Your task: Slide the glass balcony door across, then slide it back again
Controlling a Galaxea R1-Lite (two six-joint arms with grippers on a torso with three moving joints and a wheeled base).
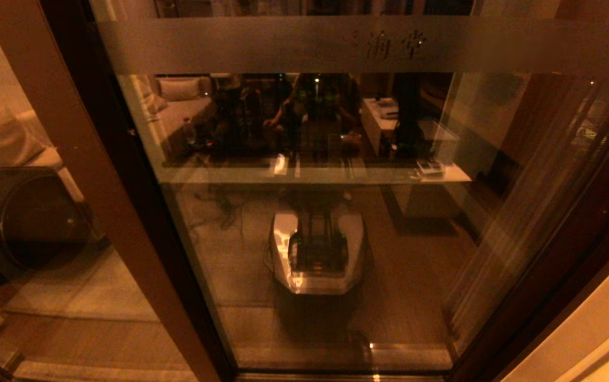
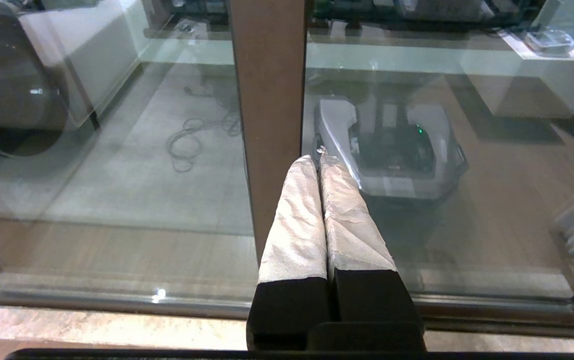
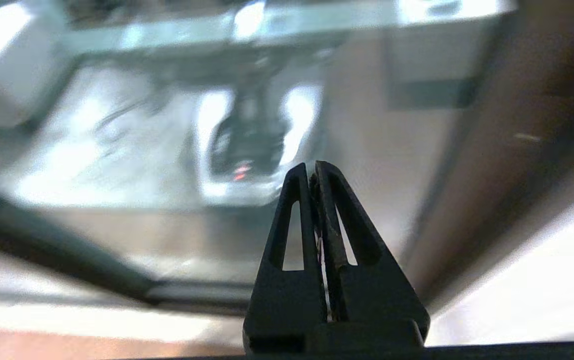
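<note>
The glass balcony door (image 1: 336,132) fills the head view, with a frosted band (image 1: 262,45) across its top and a dark brown frame (image 1: 139,212). Neither gripper shows in that view. In the left wrist view my left gripper (image 2: 317,159) is shut and empty, its white-wrapped fingers (image 2: 297,220) pressed together. Their tips lie at the edge of a brown upright stile (image 2: 269,100); I cannot tell if they touch it. My right gripper (image 3: 314,165) is shut on nothing and points at the glass, with the dark frame (image 3: 517,150) to one side.
A washing machine drum (image 1: 33,223) stands behind the left glass panel. The robot's own base (image 1: 317,254) is mirrored in the door. The sill and floor track (image 2: 116,300) run along the bottom. A pale wall (image 1: 601,329) borders the frame on the right.
</note>
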